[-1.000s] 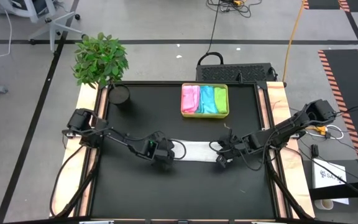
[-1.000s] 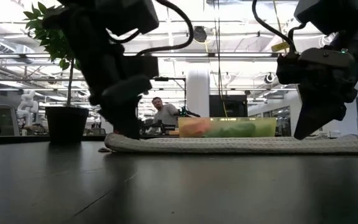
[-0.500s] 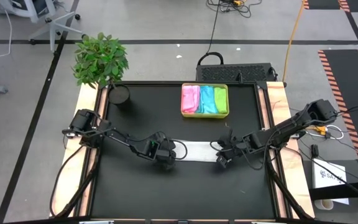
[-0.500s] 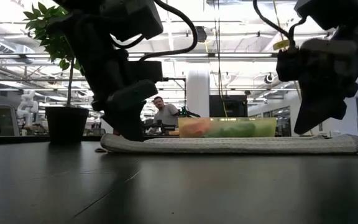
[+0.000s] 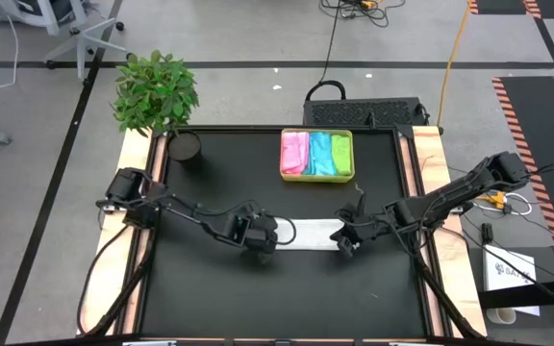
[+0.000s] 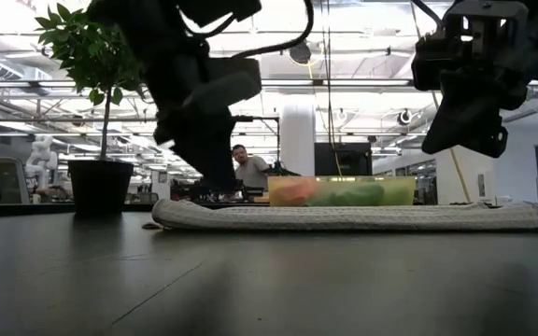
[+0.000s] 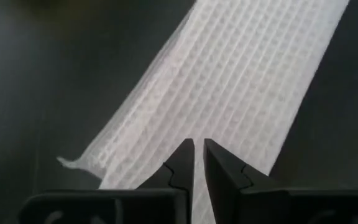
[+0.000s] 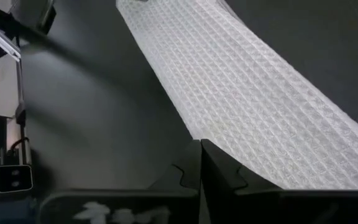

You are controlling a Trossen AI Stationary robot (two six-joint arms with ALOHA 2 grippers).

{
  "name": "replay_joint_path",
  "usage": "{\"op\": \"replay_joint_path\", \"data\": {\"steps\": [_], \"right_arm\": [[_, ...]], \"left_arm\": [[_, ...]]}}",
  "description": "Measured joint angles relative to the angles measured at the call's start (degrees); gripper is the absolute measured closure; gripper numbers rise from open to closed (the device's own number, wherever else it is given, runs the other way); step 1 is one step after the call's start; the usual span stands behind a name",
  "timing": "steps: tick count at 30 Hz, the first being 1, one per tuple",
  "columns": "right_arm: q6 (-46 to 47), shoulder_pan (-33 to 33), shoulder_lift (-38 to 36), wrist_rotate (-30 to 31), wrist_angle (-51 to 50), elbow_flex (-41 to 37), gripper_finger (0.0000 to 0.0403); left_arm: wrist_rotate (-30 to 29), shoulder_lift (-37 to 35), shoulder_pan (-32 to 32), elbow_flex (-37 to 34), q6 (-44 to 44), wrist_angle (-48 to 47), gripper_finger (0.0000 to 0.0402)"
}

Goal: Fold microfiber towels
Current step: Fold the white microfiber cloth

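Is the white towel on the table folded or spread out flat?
Folded: the white towel lies as a narrow strip, and the low view shows a thick, rounded doubled edge.

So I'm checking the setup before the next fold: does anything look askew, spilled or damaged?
Nothing stands out. The white towel lies flat as a folded strip on the table, and the tray holds its coloured towels neatly.

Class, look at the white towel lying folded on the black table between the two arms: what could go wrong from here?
1. The white waffle-weave microfiber towel is a long folded strip; its layers might shift when lifted.
2. Both pincers are nearly closed above it, the left pincer over one end and the right pincer over the other, so they might press instead of grasping.
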Motion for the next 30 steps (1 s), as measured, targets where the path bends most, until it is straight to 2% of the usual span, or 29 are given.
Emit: {"op": "replay_joint_path", "data": {"steps": [8,12,30], "right_arm": [[0.0,0.0,0.0,1.4,-0.8,0.0,0.0403],[0.0,0.0,0.0,1.3,-0.8,0.0,0.0403],[-0.2,0.0,0.0,1.2,-1.3,0.0,0.0403]], "left_arm": [[-1.6,-0.2,0.0,8.3,3.3,-13.3,0.0362],[-4.1,-0.2,0.0,9.6,4.8,-13.2,0.0362],[-4.2,-0.2,0.1,9.5,5.8,-13.2,0.0362]]}}
